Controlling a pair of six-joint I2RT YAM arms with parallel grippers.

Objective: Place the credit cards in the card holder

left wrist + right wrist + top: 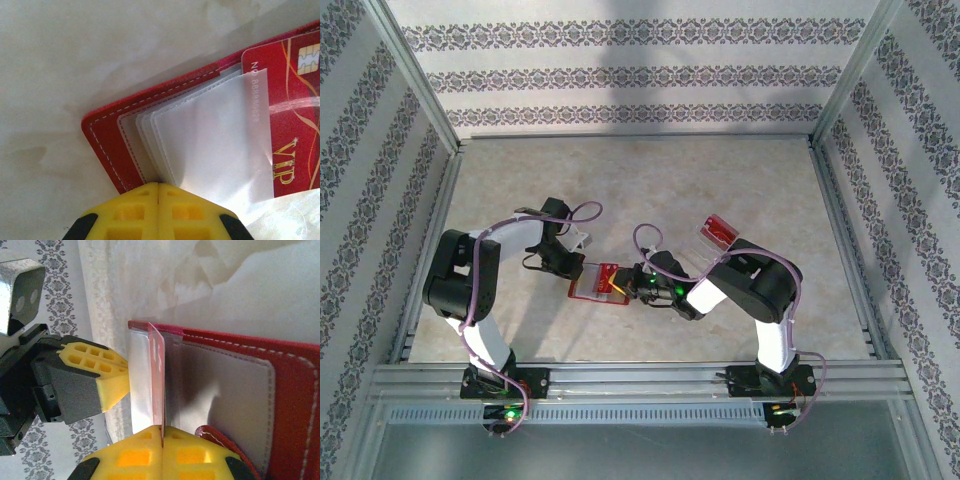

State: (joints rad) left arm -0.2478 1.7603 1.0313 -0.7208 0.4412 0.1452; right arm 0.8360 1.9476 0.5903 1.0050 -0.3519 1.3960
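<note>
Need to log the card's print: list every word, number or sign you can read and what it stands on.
"VIP": gold letters on the red credit card held in the right gripper.
"NO" plus a row of digits: along that card's edge, under a clear sleeve; the digits are too blurred to trust.
Top view: any print is too small to read.

Left end effector (577,266), right end effector (633,282) flank card holder (601,281); far table (720,180) open.
</note>
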